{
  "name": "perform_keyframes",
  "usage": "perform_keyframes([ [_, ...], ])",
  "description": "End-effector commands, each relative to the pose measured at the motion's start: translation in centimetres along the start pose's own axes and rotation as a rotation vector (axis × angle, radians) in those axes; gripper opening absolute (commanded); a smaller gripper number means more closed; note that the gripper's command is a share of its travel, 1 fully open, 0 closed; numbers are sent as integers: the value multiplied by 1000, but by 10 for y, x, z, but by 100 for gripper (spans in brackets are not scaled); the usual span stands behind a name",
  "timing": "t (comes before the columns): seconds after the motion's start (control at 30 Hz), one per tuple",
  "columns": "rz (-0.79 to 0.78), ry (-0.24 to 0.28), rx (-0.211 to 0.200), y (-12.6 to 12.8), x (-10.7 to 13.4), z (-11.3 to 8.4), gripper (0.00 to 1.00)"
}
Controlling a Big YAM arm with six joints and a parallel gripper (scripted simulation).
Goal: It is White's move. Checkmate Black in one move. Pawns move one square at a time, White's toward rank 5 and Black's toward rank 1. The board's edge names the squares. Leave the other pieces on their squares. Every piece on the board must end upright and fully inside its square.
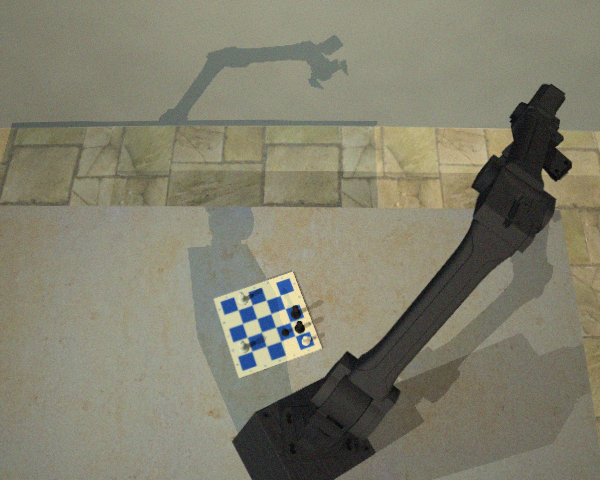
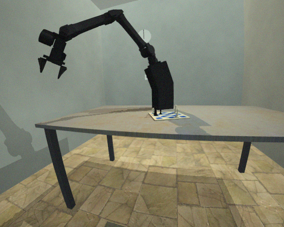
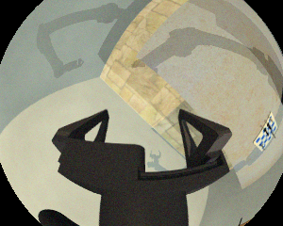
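Note:
A small blue-and-cream chessboard (image 1: 276, 351) (image 2: 183, 116) (image 3: 262, 134) lies on the table near the arm's base (image 1: 300, 434). Three white pieces stand on it: one (image 1: 243, 297) at the far left, one (image 1: 244, 345) at the near left and one (image 1: 305, 339) on the right edge. Three black pieces (image 1: 296, 311) (image 1: 300, 326) (image 1: 285, 332) cluster by that right edge. My gripper (image 2: 49, 74) (image 3: 143, 127) is open and empty. It hangs high in the air, far from the board and out beyond the table's edge.
The grey table (image 1: 83, 310) (image 2: 100, 122) stands on a stone-tiled floor (image 2: 149, 185). The arm's long links (image 1: 445, 294) stretch up and away from the base over the table's right side. Grey walls surround the room.

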State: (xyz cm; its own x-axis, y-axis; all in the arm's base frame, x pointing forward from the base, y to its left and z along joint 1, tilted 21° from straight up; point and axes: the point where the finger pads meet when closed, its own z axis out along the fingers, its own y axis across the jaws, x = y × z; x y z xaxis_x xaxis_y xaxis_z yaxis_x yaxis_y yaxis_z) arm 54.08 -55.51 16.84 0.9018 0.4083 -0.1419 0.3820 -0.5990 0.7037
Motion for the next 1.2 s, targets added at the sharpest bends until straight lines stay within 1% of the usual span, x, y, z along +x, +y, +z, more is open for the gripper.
perform_keyframes([
  [0.0, -206, 44, 10, -36, 59, 3, 100],
  [0.03, -206, 44, 10, -40, 64, 4, 100],
  [0.07, -325, 77, 28, -63, 84, -3, 100],
  [0.1, -325, 76, 28, -73, 97, -1, 100],
  [0.13, -436, 109, 43, -90, 109, -9, 100],
  [0.2, -451, 110, 44, -110, 129, -8, 100],
  [0.23, -579, 146, 58, -133, 144, -17, 100],
  [0.27, -583, 145, 58, -146, 157, -17, 100],
  [0.3, -679, 174, 68, -165, 166, -26, 100],
  [0.37, -679, 174, 68, -165, 166, -26, 100],
  [0.4, -827, 211, 79, -211, 194, -37, 100],
  [0.43, -861, 219, 78, -225, 204, -39, 100],
  [0.47, -861, 219, 78, -234, 211, -40, 100],
  [0.5, -969, 250, 85, -256, 216, -50, 100],
  [0.53, -1004, 257, 84, -271, 225, -52, 100],
  [0.57, -1004, 256, 84, -279, 231, -53, 100],
  [0.6, -1117, 289, 88, -305, 236, -65, 100],
  [0.63, -1148, 294, 86, -320, 245, -68, 100],
  [0.67, -1222, 317, 90, -340, 246, -77, 100],
  [0.7, -1277, 328, 87, -356, 253, -81, 100],
  [0.73, -1290, 331, 86, -367, 258, -83, 100],
  [0.77, -1385, 358, 87, -393, 259, -95, 100],
  [0.8, -1430, 367, 83, -410, 265, -98, 100],
  [0.83, -1496, 386, 85, -430, 262, -108, 100],
  [0.87, -1553, 399, 79, -448, 267, -113, 100],
  [0.93, -1553, 399, 79, -448, 267, -113, 100],
  [0.97, -1698, 433, 70, -488, 267, -128, 100],
  [1.0, -1764, 448, 70, -516, 262, -139, 100],
  [1.03, -1815, 460, 62, -523, 263, -141, 100],
  [1.07, -1870, 472, 60, -546, 257, -150, 100],
  [1.1, -1926, 484, 53, -554, 257, -153, 100],
  [1.13, -1939, 487, 50, -554, 257, -153, 100],
  [1.17, -2038, 508, 41, -582, 249, -163, 100],
])
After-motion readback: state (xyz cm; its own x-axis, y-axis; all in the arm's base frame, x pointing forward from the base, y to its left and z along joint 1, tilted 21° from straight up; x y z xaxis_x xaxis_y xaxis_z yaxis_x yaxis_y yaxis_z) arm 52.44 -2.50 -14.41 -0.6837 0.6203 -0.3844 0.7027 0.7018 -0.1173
